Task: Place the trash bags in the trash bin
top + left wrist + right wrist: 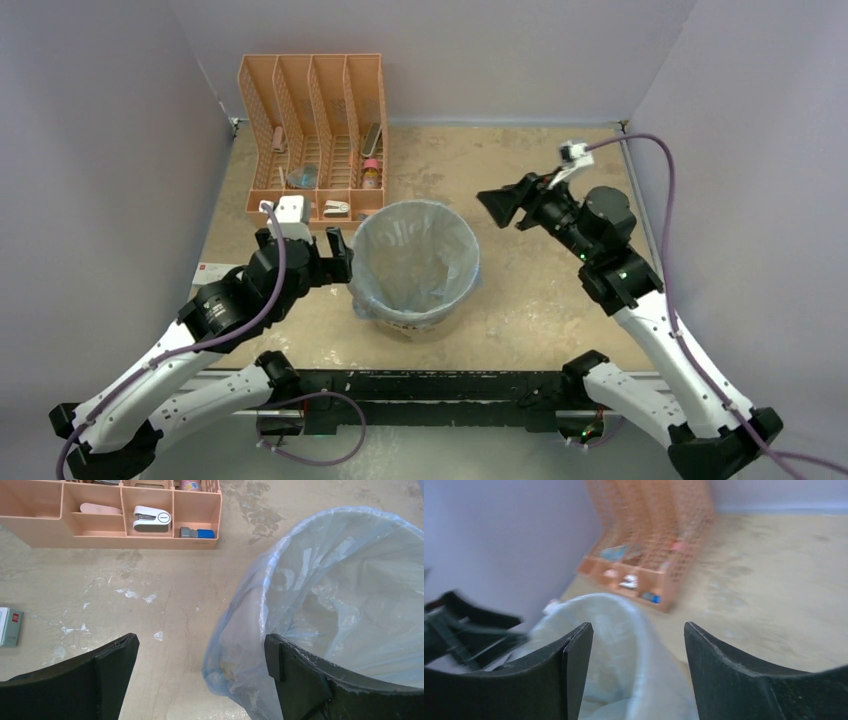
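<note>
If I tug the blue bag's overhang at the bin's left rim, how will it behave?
The trash bag looks thin, wrinkled and see-through, so it will probably crumple and stretch rather than hold shape. Draped loosely over the trash bin rim, it may slide off. Holding only the bag, the bin could shift too.

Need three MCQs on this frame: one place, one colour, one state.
1. The orange organizer sits where relative to the trash bin? A) beyond it, leftward B) near right C) inside it
2. Colour of the trash bag? A) black B) light blue C) green
3. The right gripper is: A) shut on the bag B) shut, empty C) open, empty
Answers: 1 A, it stands by the back wall, left of the bin; 2 B, pale blue film lines the bin; 3 C, fingers apart, holding nothing.
</note>
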Tool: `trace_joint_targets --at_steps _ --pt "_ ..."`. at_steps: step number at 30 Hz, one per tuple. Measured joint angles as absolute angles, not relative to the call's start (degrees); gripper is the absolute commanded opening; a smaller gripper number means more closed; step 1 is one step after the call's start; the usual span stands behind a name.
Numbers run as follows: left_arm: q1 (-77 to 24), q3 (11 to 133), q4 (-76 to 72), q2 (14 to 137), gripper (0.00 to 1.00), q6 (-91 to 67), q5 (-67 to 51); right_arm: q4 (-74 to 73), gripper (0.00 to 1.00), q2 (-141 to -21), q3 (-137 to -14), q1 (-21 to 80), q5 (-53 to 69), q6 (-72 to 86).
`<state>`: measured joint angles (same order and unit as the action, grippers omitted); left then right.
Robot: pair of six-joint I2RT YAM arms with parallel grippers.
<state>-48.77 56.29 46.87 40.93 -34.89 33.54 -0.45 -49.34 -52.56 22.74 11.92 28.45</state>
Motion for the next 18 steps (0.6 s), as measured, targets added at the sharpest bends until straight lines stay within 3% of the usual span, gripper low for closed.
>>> trace_joint_targets --at_steps 5,8,14,18 --pt "-48.40 56.36 47.59 42.63 1.00 -36.40 33.32 -1.15 0.52 -56.34 -59.35 42.11 6.76 25.78" --pt "-45.76 56.36 47.66 44.91 1.00 -36.82 31.18 -2.83 0.48 -63.00 -61.65 50.70 2.90 24.49" --pt "-34.37 56.01 46.11 44.97 1.00 -34.65 22.68 -6.76 0.46 -74.26 -64.18 59.31 -5.78 22.33" --pt "-33.43 56.10 45.08 43.83 1.00 -33.32 18.55 -7.62 0.45 -80.12 -65.47 61.80 -10.26 21.47"
